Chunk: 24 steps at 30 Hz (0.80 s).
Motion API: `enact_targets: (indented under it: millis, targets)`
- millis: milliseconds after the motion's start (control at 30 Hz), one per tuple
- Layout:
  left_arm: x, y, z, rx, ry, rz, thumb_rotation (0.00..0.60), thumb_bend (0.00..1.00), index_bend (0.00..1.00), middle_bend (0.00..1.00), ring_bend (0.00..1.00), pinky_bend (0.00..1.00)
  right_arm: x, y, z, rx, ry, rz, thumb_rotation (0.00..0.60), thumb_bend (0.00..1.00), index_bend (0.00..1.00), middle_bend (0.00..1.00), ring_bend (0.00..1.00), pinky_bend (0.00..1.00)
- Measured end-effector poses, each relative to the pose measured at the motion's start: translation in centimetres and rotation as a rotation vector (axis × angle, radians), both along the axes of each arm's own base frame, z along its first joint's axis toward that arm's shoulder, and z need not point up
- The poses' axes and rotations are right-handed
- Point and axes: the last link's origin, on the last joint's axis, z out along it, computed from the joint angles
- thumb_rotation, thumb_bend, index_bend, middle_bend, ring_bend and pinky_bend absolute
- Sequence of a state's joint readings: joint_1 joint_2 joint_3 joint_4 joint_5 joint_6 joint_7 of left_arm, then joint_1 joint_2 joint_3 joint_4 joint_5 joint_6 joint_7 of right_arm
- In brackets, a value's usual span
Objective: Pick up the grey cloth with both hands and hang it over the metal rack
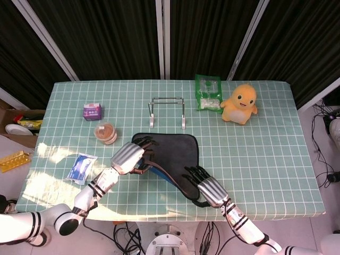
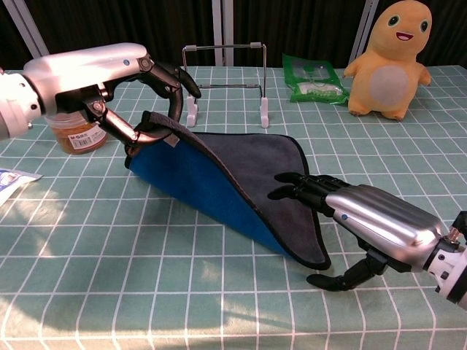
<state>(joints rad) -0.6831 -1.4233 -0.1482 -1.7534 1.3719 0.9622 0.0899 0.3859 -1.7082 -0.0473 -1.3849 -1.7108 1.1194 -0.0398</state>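
Grey cloth (image 1: 178, 159) stretches between both hands in the head view: the left hand (image 1: 130, 158) grips its raised corner, and the right hand (image 1: 204, 187) rests spread on its near corner. From the chest view, the left hand (image 2: 109, 76) lifts that corner, baring the blue underside, while the right hand's (image 2: 365, 219) fingers lie open, holding nothing.

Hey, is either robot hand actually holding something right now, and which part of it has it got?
The left hand grips the grey cloth by its near-left corner, lifted off the table. The right hand rests open-fingered over the cloth's right edge, holding nothing yet.
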Motion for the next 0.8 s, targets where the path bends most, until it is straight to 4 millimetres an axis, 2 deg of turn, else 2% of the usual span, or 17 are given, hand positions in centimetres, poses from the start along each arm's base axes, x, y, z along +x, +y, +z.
enact_targets:
  millis: [200, 367, 500, 633, 800]
  targets:
    - [-0.2, 0.1, 0.0, -0.006, -0.001, 0.008, 0.6, 0.48, 0.77, 0.2, 0.1, 0.21, -0.1, -0.5, -0.5, -0.017, -0.01, -0.034, 0.6, 0.33, 0.33, 0.0, 0.0, 0.0]
    - [-0.6, 0.1, 0.2, -0.001, -0.001, 0.017, 0.6, 0.48, 0.77, 0.2, 0.1, 0.21, 0.0, -0.9, -1.0, -0.016, -0.054, -0.062, 0.6, 0.36, 0.48, 0.0, 0.0, 0.0]
    - [-0.8, 0.1, 0.4, 0.003, -0.003, 0.024, 0.6, 0.48, 0.77, 0.2, 0.1, 0.21, 0.1, -1.1, -1.3, -0.005, -0.078, -0.072, 0.6, 0.39, 0.64, 0.03, 0.0, 0.0]
    - [-1.0, 0.1, 0.5, 0.0, -0.008, 0.035, 0.6, 0.48, 0.77, 0.2, 0.1, 0.21, 0.1, -1.3, -1.4, -0.01, -0.099, -0.076, 0.6, 0.44, 0.76, 0.05, 0.0, 0.0]
    - [-1.4, 0.2, 0.6, -0.004, -0.017, 0.052, 0.6, 0.48, 0.77, 0.2, 0.1, 0.21, 0.3, -1.9, -0.8, -0.055, -0.144, -0.085, 0.6, 0.46, 0.89, 0.11, 0.0, 0.0]
